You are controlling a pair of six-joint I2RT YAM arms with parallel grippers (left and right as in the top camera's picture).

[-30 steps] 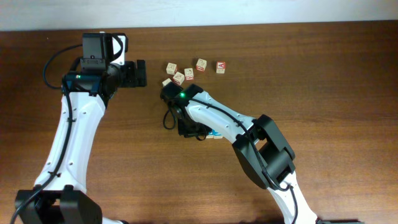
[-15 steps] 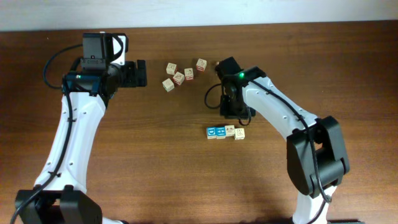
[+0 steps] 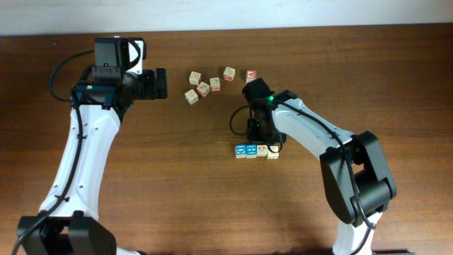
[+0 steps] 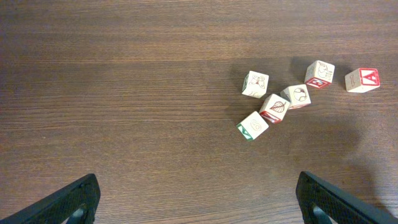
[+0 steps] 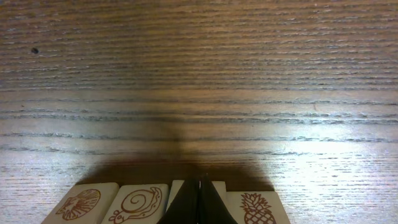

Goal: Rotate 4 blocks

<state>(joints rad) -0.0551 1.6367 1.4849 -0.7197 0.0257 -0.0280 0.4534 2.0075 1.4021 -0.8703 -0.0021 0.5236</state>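
We see the four blocks [image 3: 256, 150] lying in a tight row on the counter [image 3: 156, 177], the two blue-faced ones at the left end and the two cream ones at the right. The right jaws are closed together with nothing between them. Their tip is down at the row, in front of the block between the spiral block [image 5: 137, 202] and the pineapple block [image 5: 256, 208]; we cannot tell whether it touches. The left jaws stand wide apart, holding nothing, to the left of the loose cubes [image 3: 205, 85] near the counter's far side.
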